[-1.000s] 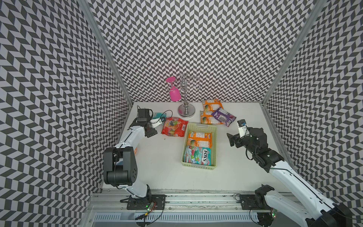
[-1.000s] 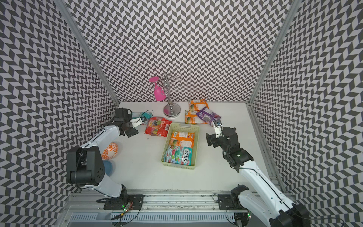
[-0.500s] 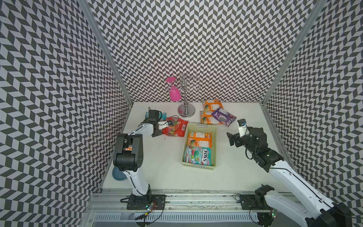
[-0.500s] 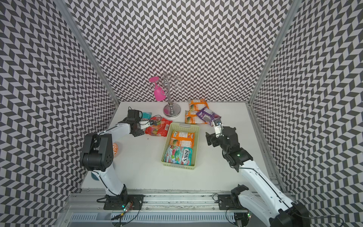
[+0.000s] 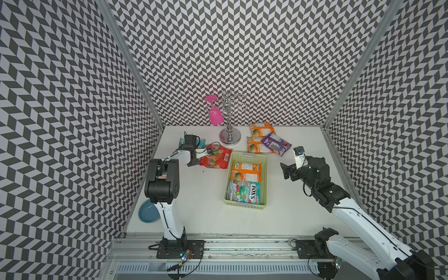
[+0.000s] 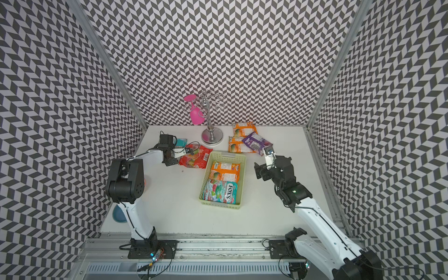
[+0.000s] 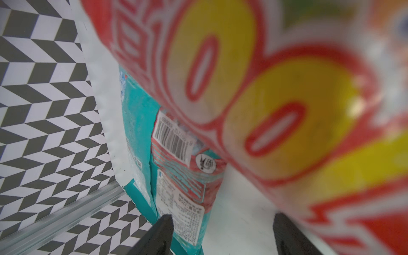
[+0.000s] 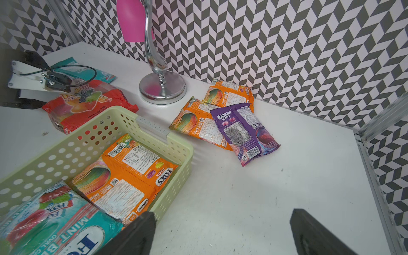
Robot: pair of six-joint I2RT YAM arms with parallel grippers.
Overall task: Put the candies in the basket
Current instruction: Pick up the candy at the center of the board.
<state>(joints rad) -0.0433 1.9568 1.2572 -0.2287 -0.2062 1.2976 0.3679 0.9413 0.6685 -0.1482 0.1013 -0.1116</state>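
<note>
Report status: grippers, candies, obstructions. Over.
Left gripper open at red bag. Right gripper open, empty. Basket part-filled; five candies outside. Nothing blocking.

**What there is, and how many**

There are three orange packets (image 5: 246, 171), two teal packets (image 5: 243, 194), one purple packet (image 5: 275, 144) and one larger red bag (image 5: 215, 158) with fruit printed on it; together that makes seven. There is one pale yellow-green basket (image 5: 244, 206) with holes in its sides. Apart from these I count one pink glass (image 5: 215, 116), one shiny metal stand (image 5: 229, 138) and one blue plate (image 5: 148, 213). Two robot arms (image 5: 169, 218) are also in view.
</note>
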